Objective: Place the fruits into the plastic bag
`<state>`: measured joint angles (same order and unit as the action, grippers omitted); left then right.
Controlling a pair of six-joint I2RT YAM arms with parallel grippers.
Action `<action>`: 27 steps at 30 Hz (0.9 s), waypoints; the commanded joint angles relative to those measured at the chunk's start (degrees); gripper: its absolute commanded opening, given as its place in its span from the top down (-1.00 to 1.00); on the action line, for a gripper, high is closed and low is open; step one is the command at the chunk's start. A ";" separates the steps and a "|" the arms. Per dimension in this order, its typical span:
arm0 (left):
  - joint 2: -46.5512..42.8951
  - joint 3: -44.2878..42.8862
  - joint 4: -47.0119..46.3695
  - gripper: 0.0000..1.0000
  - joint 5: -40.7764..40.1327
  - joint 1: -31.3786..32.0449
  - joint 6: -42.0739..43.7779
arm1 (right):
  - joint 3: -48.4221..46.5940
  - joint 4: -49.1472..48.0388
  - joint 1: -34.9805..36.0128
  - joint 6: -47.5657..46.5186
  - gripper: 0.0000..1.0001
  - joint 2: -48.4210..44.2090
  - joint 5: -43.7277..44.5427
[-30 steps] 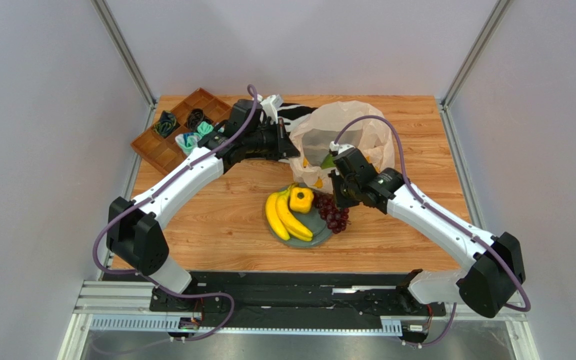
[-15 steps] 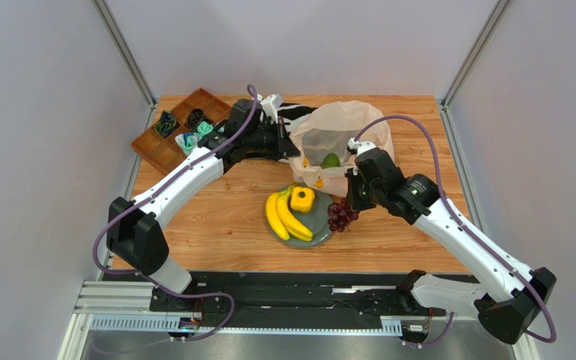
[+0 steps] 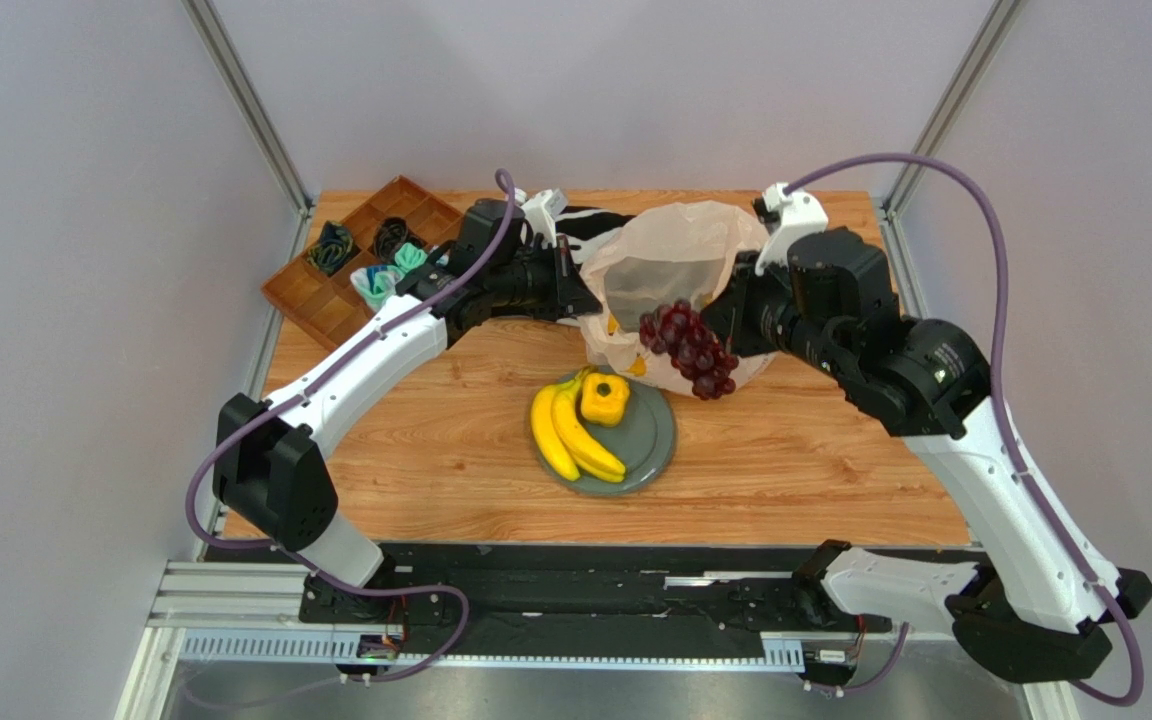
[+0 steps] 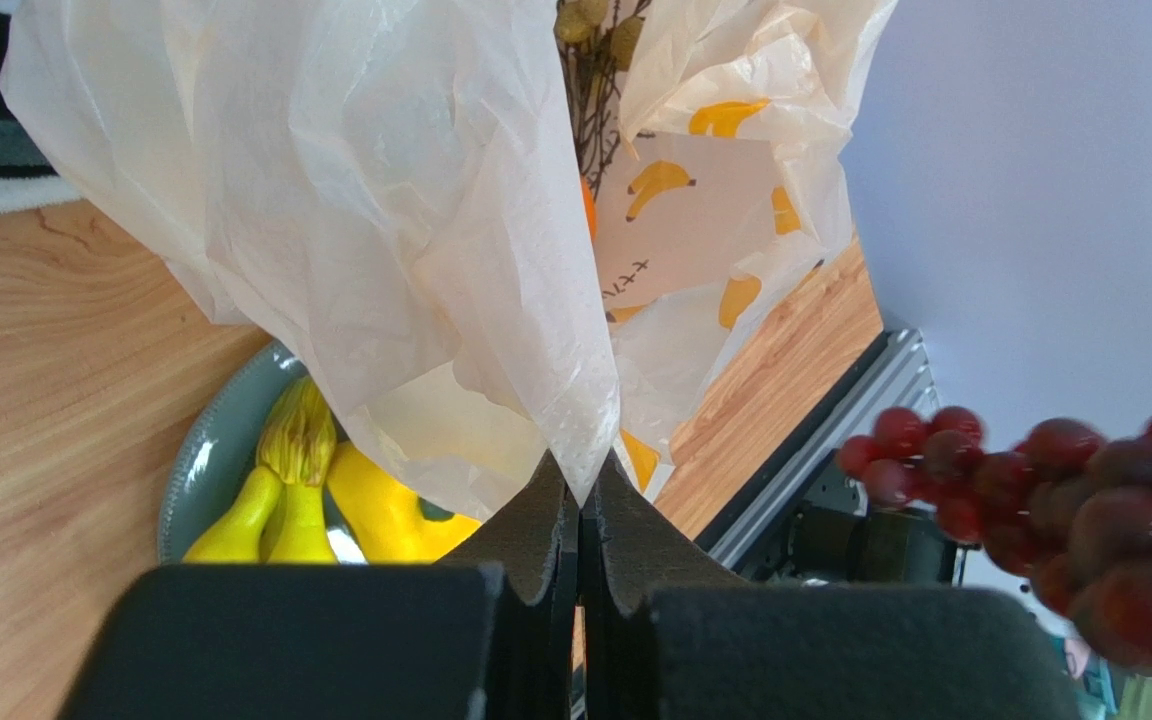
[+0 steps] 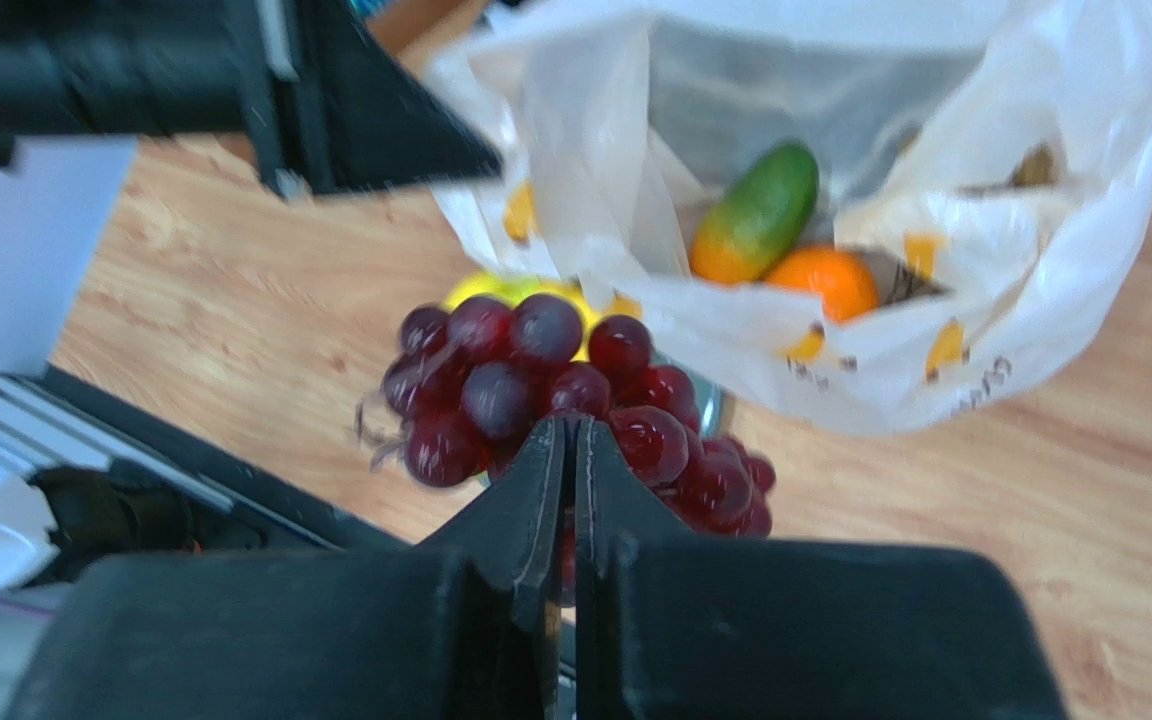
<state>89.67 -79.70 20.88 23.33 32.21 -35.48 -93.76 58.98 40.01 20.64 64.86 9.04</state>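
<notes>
My left gripper (image 4: pixel 582 488) reaches toward the far edge, pinched on the plastic bag (image 4: pixel 387 225); right gripper (image 5: pixel 567 428) held high, clamping dark grapes (image 5: pixel 507 393).

Wooden table (image 3: pixel 432 435) carries plate (image 3: pixel 654 428), plastic bag (image 3: pixel 657 258), brown tray (image 3: pixel 324 308).

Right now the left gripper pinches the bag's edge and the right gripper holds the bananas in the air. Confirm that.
One thing is wrong. The right gripper holds the dark grapes in the air, not the bananas, as the right wrist view shows. The bananas lie on the grey plate in the top view. The left gripper does pinch the plastic bag's edge.
</notes>
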 commanded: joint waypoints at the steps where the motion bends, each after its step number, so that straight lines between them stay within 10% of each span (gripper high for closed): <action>1: -2.57 1.39 -1.55 1.00 0.84 -0.13 0.33 | -6.17 -7.98 -0.02 -2.79 0.99 5.09 3.44; 27: -3.01 1.66 -0.32 1.00 0.66 -0.13 0.59 | -20.59 -20.13 -8.80 -7.37 1.00 24.70 -8.25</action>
<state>87.35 -77.28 20.95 23.46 32.21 -35.48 -111.79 43.18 32.53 14.52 88.42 1.83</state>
